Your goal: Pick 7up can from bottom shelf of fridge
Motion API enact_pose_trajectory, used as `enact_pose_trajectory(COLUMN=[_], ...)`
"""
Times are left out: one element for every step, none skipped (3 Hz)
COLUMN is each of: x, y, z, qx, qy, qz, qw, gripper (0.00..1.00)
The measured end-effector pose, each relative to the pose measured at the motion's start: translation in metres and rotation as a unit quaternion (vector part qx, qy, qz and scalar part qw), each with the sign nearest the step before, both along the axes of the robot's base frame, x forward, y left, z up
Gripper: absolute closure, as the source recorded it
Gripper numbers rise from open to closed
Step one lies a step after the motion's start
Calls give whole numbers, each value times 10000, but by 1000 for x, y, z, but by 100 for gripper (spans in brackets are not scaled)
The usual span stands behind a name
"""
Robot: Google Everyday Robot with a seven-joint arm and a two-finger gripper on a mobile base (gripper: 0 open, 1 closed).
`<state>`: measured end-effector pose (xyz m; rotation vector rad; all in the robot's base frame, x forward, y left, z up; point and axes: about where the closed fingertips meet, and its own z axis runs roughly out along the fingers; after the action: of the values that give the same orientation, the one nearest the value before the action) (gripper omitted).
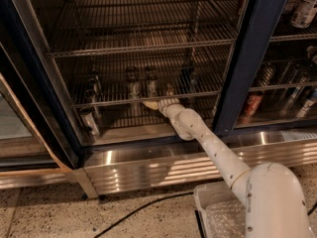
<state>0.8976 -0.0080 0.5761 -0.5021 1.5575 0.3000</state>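
The fridge [250, 58] stands with its left section open, showing chrome wire shelves. Two pale silvery cans stand side by side on the lowest wire shelf. I take the right one for the 7up can [151, 85], though its markings are too dim to read; the other pale can [132, 87] is just left of it. My gripper [150, 104] is at the front edge of that shelf, just in front of and slightly below the 7up can, apart from it. My white arm [213, 148] reaches in from the lower right.
A darker can [187, 78] stands right of the 7up can. More cans stand at the shelf's left [94, 86], and a silvery can [89, 121] is on the fridge floor at lower left. A red can [253, 103] is behind the right glass door. A ribbed steel base [148, 165] runs below.
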Motion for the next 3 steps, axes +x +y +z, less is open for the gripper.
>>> enact_pose_trajectory(x=[14, 33, 48], y=[1, 4, 7], z=[4, 2, -1], qx=[-29, -81, -139], qy=[-76, -84, -69], qz=[-62, -108, -144], qw=[9999, 9999, 9998], gripper=[21, 24, 25])
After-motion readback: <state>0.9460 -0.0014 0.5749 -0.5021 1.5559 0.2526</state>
